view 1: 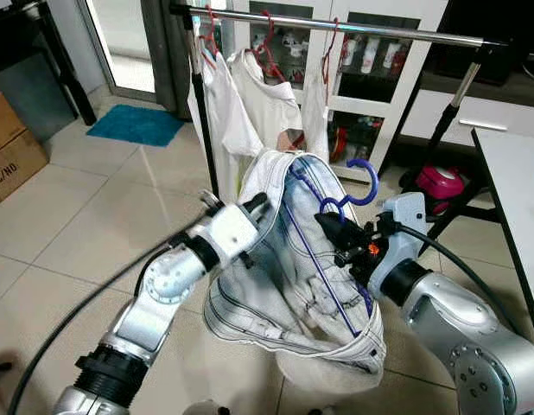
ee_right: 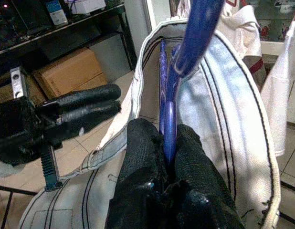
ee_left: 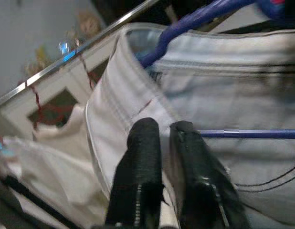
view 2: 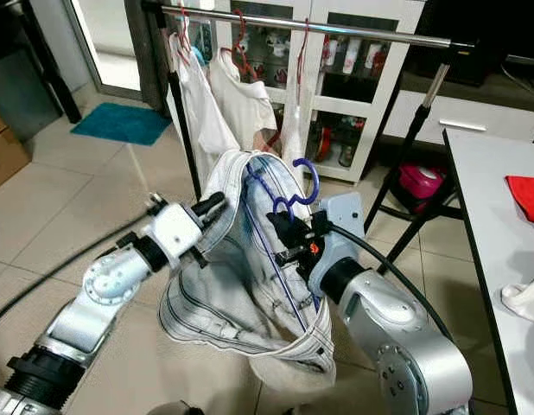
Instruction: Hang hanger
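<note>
While the rail (view 1: 353,28) stands far ahead and above, we record the following.

Hanger (view 1: 358,192): blue, threaded through pale jeans (view 1: 293,285), its hook up and free, well short of the rail.

Right gripper (view 1: 333,226): jaws closed on the hanger just under the hook, as the right wrist view confirms.

Left gripper (view 1: 255,203): jaws empty, just beside the jeans' waistband at the left edge.

Rail contents: three white shirts (view 1: 267,104) on red hangers (view 1: 265,47), grouped toward the left; bare rail to their right.

Worktop (view 1: 518,173): white, at right.

Step, as we judge it: holding the loaded hanger still while the left gripper works at the jeans' waistband. The next move calls for lifting the hook above the bare stretch and lowering it over.
</note>
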You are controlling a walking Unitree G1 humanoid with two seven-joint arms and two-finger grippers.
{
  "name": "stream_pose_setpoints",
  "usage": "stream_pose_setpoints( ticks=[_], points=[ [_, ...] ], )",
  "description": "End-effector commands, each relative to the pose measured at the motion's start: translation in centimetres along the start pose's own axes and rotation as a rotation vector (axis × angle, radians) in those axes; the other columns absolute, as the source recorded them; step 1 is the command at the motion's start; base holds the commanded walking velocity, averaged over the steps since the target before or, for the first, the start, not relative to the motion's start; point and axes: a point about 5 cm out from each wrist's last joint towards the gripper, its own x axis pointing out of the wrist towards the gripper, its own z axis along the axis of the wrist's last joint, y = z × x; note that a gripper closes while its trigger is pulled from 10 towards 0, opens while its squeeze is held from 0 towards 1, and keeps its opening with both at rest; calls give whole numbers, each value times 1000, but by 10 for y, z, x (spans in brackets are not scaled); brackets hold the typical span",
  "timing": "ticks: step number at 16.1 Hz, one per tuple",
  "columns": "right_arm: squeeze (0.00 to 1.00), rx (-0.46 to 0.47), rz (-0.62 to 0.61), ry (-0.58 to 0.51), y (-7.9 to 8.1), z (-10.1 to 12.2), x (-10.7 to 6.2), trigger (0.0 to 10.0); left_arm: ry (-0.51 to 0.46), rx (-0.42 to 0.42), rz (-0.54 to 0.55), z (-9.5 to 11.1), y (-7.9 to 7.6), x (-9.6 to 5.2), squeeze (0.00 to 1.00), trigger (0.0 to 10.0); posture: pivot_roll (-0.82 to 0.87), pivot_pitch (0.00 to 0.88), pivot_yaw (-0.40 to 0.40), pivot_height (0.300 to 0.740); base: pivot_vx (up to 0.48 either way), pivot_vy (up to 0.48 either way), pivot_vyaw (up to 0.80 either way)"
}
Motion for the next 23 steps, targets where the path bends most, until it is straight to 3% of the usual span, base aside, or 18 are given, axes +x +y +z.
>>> stream_pose_setpoints(
  ticks=[1,4,8,11,14,15,16,19,20,23],
  points=[
    [0,-19,8,-56,2,12,-3,0,-36,44,2,3,1,3,1000,10000,-103,16,-12,740,0,0,0],
    [0,-24,16,-50,2,12,-3,0,-26,88,42,0,3,4,1000,10000,-101,11,-18,740,0,0,0],
    [0,-33,22,-55,2,15,-1,0,-10,75,47,-7,0,5,1000,10000,-104,8,-21,740,0,0,0],
    [0,-45,32,-50,2,15,-2,0,139,-183,109,-28,-2,5,1000,10000,-100,4,-23,740,0,0,0],
    [0,-49,42,-52,3,16,-1,0,211,-257,131,-38,-2,3,1000,10000,-98,2,-21,740,0,0,0],
    [0,-49,46,-54,3,16,-1,0,223,-273,134,-39,-1,2,741,10000,-97,2,-20,740,0,0,0],
    [0,-44,52,-58,4,17,-1,0,247,-271,130,-40,1,1,0,10000,-94,3,-20,740,0,0,0],
    [0,-37,58,-62,5,18,-1,0,266,-206,84,-39,2,0,0,10000,-93,6,-20,740,0,0,0],
    [0,-20,61,-72,5,19,-1,0,192,-211,52,-29,-1,4,0,10000,-92,7,-19,740,0,0,0],
    [0,-5,63,-82,5,20,-1,0,146,-224,39,-21,-3,7,0,10000,-94,7,-18,740,0,0,0]
  ],
)
